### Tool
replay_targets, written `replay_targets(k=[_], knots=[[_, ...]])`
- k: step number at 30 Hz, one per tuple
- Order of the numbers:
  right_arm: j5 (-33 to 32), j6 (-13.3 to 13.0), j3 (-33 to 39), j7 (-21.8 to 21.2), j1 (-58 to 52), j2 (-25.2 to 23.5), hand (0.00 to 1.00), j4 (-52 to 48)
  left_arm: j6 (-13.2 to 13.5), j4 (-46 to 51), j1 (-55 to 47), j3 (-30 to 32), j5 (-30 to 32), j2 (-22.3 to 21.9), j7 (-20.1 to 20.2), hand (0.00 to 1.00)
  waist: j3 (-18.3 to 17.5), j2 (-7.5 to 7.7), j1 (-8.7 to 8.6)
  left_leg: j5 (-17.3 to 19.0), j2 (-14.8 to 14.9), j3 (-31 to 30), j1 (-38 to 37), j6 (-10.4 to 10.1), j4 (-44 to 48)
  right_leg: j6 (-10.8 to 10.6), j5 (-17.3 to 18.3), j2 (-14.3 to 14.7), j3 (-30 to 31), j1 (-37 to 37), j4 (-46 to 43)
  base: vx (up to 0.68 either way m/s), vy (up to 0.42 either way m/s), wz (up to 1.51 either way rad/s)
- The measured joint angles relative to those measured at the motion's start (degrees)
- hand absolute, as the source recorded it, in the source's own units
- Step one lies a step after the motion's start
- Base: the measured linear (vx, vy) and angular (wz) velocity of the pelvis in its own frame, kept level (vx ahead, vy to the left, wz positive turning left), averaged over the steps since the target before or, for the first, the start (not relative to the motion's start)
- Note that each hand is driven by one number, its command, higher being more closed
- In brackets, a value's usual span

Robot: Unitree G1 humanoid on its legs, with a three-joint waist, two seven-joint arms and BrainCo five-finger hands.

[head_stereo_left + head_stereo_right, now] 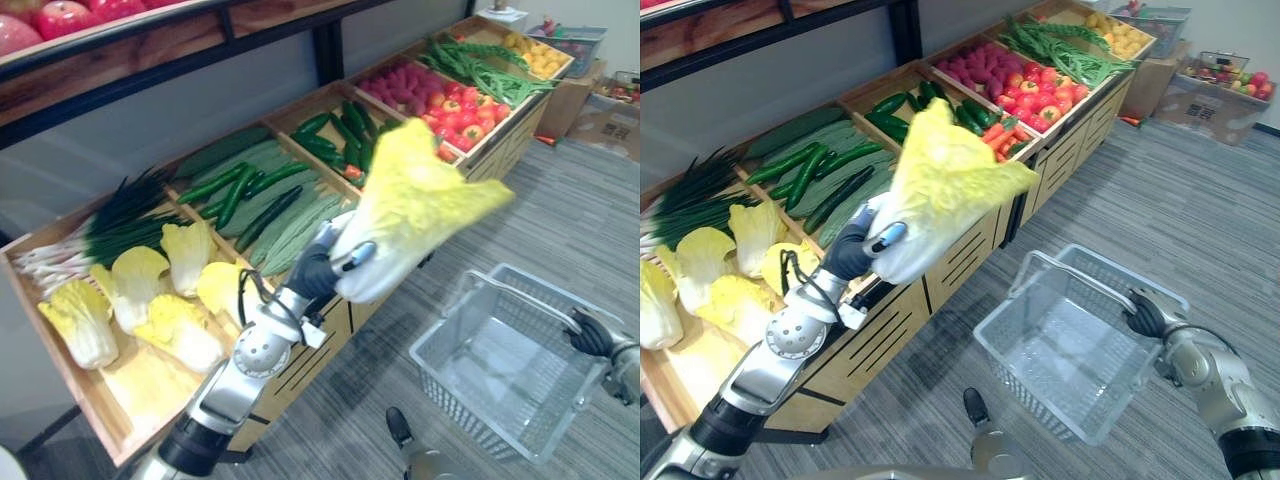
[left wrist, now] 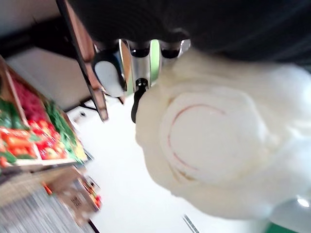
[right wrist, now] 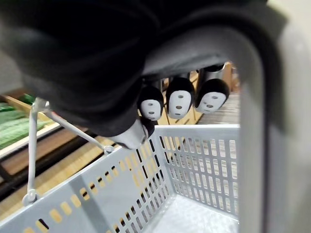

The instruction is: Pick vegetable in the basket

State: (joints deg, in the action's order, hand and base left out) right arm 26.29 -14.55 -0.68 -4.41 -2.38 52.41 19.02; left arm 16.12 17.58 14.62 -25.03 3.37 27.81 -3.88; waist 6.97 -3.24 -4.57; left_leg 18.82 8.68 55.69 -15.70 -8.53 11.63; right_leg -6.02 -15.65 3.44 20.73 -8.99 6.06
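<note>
Gripping the cabbage point(image 1: 410, 205) only by its white base, your left hand point(image 1: 318, 270) held it beyond the stand's point(image 1: 970, 250) front edge, short of the basket point(image 1: 470, 405) your right hand point(image 1: 1145, 315) clasped; its leafy top could lever it loose.

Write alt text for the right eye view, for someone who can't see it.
The left hand holds a yellow-leaved cabbage up in front of a wooden vegetable stand, while the right hand grips the handle of a grey basket nearby.

Perforated grey plastic basket point(image 1: 1022, 376); matt wooden stand point(image 1: 940, 272); crinkly-leaved cabbage point(image 1: 420, 200).
</note>
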Motion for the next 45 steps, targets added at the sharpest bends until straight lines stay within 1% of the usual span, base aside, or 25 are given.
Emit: replay_targets(k=[1, 3, 4, 5, 6, 8, 9, 12, 15, 16, 18, 20, 23, 28, 31, 33, 34, 36, 38, 41, 42, 43, 45], knots=[[-0.38, -0.50, -0.69, -0.02, 0.04, 0.61, 1.00, -0.90, 0.20, 0.04, 1.01, -1.30, -0.86, 0.42, 0.51, 1.00, -0.09, -0.12, 0.11, 0.24, 0.29, 0.60, -0.25, -0.22, 0.39, 0.00, 0.02, 0.42, 0.41, -0.03, 0.00, 0.07, -0.071, -0.44], [-1.76, -1.95, -3.48, -0.07, 0.47, 2.50, 1.00, -4.49, 1.75, 0.16, 3.92, -6.39, -3.72, 2.46, 2.69, 1.00, -0.88, -0.70, 0.09, 0.88, 1.28, 2.87, -0.51, -1.07, 1.46, 0.07, 0.10, 1.78, 2.00, -0.51, -0.03, 0.06, -0.065, -0.45], [-2.13, -2.31, -4.16, -0.07, 0.54, 3.10, 1.00, -5.32, 2.04, 0.17, 4.55, -7.83, -4.39, 2.96, 3.14, 1.00, -1.30, -0.83, 0.06, 0.95, 1.42, 3.52, -0.53, -1.17, 1.68, 0.07, 0.10, 2.05, 2.29, -0.87, -0.08, 0.07, -0.053, -0.44], [-2.76, -3.03, -4.89, -0.26, 0.78, 3.60, 1.00, -6.44, 2.30, 0.16, 6.07, -10.68, -6.86, 4.00, 4.63, 1.00, -1.52, -1.06, 0.03, 1.09, 1.67, 4.59, -0.86, -1.41, 1.89, 0.08, 0.09, 2.66, 3.14, -0.96, -0.15, 0.08, -0.046, -0.40], [-2.78, -3.33, -5.02, -0.51, 0.90, 3.60, 1.00, -7.42, 2.53, 0.16, 7.31, -12.90, -8.03, 4.69, 5.78, 1.00, -1.64, -1.23, 0.01, 1.27, 2.12, 5.50, -1.32, -1.71, 2.32, 0.11, 0.06, 3.23, 3.66, -0.92, -0.30, 0.08, -0.046, -0.37], [-4.43, -3.45, -5.63, -0.94, 1.12, 4.30, 1.00, -8.01, 2.89, 0.15, 8.57, -15.75, -10.05, 5.27, 7.33, 1.00, -2.07, -1.47, -0.04, 1.56, 2.55, 6.73, -1.59, -2.21, 2.73, 0.08, 0.08, 4.04, 4.65, -0.92, -0.36, 0.05, -0.041, -0.33], [-5.23, -3.45, -6.79, -1.09, 1.12, 5.68, 1.00, -8.30, 3.43, 0.16, 9.00, -17.39, -10.20, 5.62, 8.12, 1.00, -2.45, -1.67, -0.07, 1.61, 2.65, 7.29, -1.79, -2.31, 2.74, 0.00, 0.15, 4.37, 5.02, -0.94, -0.37, 0.06, -0.031, -0.30], [-7.87, -3.40, -7.91, -1.67, 1.13, 7.15, 1.00, -9.77, 3.95, 0.15, 10.53, -21.68, -12.13, 6.99, 9.97, 1.00, -2.56, -1.70, -0.22, 1.72, 2.68, 8.74, -2.52, -2.50, 2.83, -0.03, 0.17, 4.95, 5.86, -0.97, -0.59, 0.05, -0.011, -0.21], [-10.70, -3.31, -8.73, -2.27, 1.20, 7.53, 1.00, -10.47, 4.68, 0.11, 11.02, -23.59, -12.13, 8.03, 11.03, 1.00, -3.33, -1.44, -0.66, 1.76, 2.61, 9.71, -2.50, -2.58, 2.95, -0.04, 0.19, 5.42, 6.64, -1.77, -1.19, 0.05, -0.005, -0.18], [-11.61, -3.31, -8.91, -2.46, 1.19, 7.56, 1.00, -11.61, 5.05, -0.06, 11.09, -24.48, -12.26, 8.89, 11.63, 1.00, -3.43, -1.44, -1.36, 1.77, 2.62, 9.81, -2.60, -2.59, 3.01, -0.04, 0.19, 5.52, 6.73, -1.76, -1.29, 0.05, -0.006, -0.10], [-13.15, -3.43, -9.06, -2.49, 1.21, 7.59, 1.00, -14.02, 5.24, -1.08, 11.15, -25.76, -12.25, 9.51, 12.20, 1.00, -3.87, -1.59, -1.59, 1.88, 2.66, 10.64, -2.97, -2.79, 3.26, -0.04, 0.19, 5.95, 7.48, -1.77, -1.46, 0.07, 0.000, -0.22], [-15.35, -4.02, -10.10, -2.50, 1.87, 7.89, 1.00, -15.53, 5.77, -2.54, 11.16, -26.96, -12.16, 9.88, 12.65, 1.00, -4.09, -1.52, -1.68, 2.01, 2.75, 11.55, -3.45, -3.00, 3.53, 0.20, 0.38, 6.42, 7.87, -1.75, -2.10, 0.05, 0.002, -0.21], [-16.34, -4.76, -11.34, -2.78, 2.48, 7.89, 1.00, -17.58, 5.86, -5.28, 11.26, -28.24, -11.98, 10.06, 13.02, 1.00, -5.03, -1.05, -2.48, 2.01, 2.77, 11.49, -3.46, -3.01, 3.52, 0.59, 0.64, 6.42, 7.66, -1.76, -2.30, 0.03, -0.005, 0.02], [-17.89, -5.54, -11.49, -4.58, 2.51, 7.89, 1.00, -20.25, 5.95, -11.87, 11.70, -30.33, -8.58, 9.73, 13.12, 1.00, -6.05, -0.67, -2.96, 2.01, 2.76, 11.31, -3.44, -3.01, 3.53, 0.61, 0.65, 6.26, 7.33, -1.75, -2.50, 0.05, 0.002, 0.03], [-18.35, -5.57, -11.77, -4.94, 2.52, 7.83, 1.00, -20.93, 5.93, -17.69, 12.58, -31.19, -4.45, 7.74, 13.44, 1.00, -6.10, -0.59, -3.06, 2.01, 2.76, 11.20, -3.43, -3.01, 3.50, 0.52, 0.59, 6.21, 7.19, -1.75, -2.58, 0.06, 0.016, 0.02], [-18.35, -5.56, -12.79, -4.95, 2.87, 7.77, 1.00, -21.08, 5.91, -22.91, 13.50, -31.96, -0.05, 5.72, 13.51, 1.00, -6.11, -0.55, -3.21, 2.01, 2.82, 11.11, -3.38, -3.01, 3.45, 0.37, 0.48, 6.21, 7.02, -1.76, -2.55, 0.07, 0.017, 0.02], [-18.36, -5.55, -13.22, -4.96, 3.15, 7.70, 1.00, -21.08, 5.89, -24.29, 13.92, -32.33, 1.07, 5.24, 13.52, 1.00, -6.11, -0.55, -3.24, 2.01, 2.82, 11.11, -3.37, -3.01, 3.45, 0.37, 0.48, 6.21, 7.02, -1.76, -2.53, 0.08, 0.019, 0.01], [-18.35, -5.54, -13.39, -5.34, 3.41, 7.01, 1.00, -21.10, 5.83, -29.03, 14.95, -32.92, 6.07, 3.49, 13.48, 1.00, -6.10, -0.54, -3.39, 2.01, 2.85, 11.12, -3.31, -3.02, 3.44, 0.36, 0.47, 6.21, 7.02, -1.77, -2.37, 0.08, 0.019, 0.00], [-18.35, -5.54, -13.41, -6.39, 3.42, 6.96, 1.00, -21.30, 5.81, -31.13, 15.29, -32.97, 9.42, 2.73, 13.45, 1.00, -6.10, -0.54, -3.49, 2.01, 2.87, 11.13, -3.26, -3.02, 3.42, 0.36, 0.46, 6.21, 7.02, -1.81, -2.29, 0.06, 0.016, 0.00], [-18.35, -5.52, -13.43, -7.20, 3.66, 6.94, 1.00, -21.45, 5.73, -35.36, 15.78, -32.86, 12.12, 0.99, 13.15, 1.00, -6.01, -0.40, -3.61, 2.02, 2.84, 11.24, -3.24, -3.01, 3.34, 0.44, 0.57, 6.21, 7.10, -1.89, -2.25, 0.05, 0.014, -0.01], [-18.35, -5.49, -13.61, -7.32, 3.93, 6.58, 1.00, -21.45, 5.73, -36.95, 15.78, -32.53, 13.40, 0.82, 13.08, 1.00, -5.78, -0.05, -4.08, 2.03, 2.81, 11.26, -3.22, -3.02, 3.17, 0.89, 0.87, 6.17, 6.99, -1.92, -2.20, 0.05, 0.014, 0.00], [-18.35, -5.45, -14.27, -7.69, 4.29, 6.05, 1.00, -21.48, 5.75, -38.24, 15.79, -31.96, 14.66, 0.53, 12.98, 0.00, -5.78, -0.06, -4.52, 2.03, 2.77, 11.33, -3.23, -3.03, 2.92, 0.93, 0.90, 6.17, 6.81, -1.98, -2.19, 0.05, 0.013, 0.01], [-18.42, -4.90, -15.04, -8.29, 4.63, 5.48, 1.00, -21.48, 5.66, -40.50, 15.84, -30.46, 16.25, -0.82, 12.70, 0.00, -5.63, 0.16, -4.81, 1.99, 2.66, 11.49, -2.99, -3.04, 2.70, 1.00, 0.94, 6.17, 6.70, -2.44, -2.21, 0.05, 0.016, -0.02]])
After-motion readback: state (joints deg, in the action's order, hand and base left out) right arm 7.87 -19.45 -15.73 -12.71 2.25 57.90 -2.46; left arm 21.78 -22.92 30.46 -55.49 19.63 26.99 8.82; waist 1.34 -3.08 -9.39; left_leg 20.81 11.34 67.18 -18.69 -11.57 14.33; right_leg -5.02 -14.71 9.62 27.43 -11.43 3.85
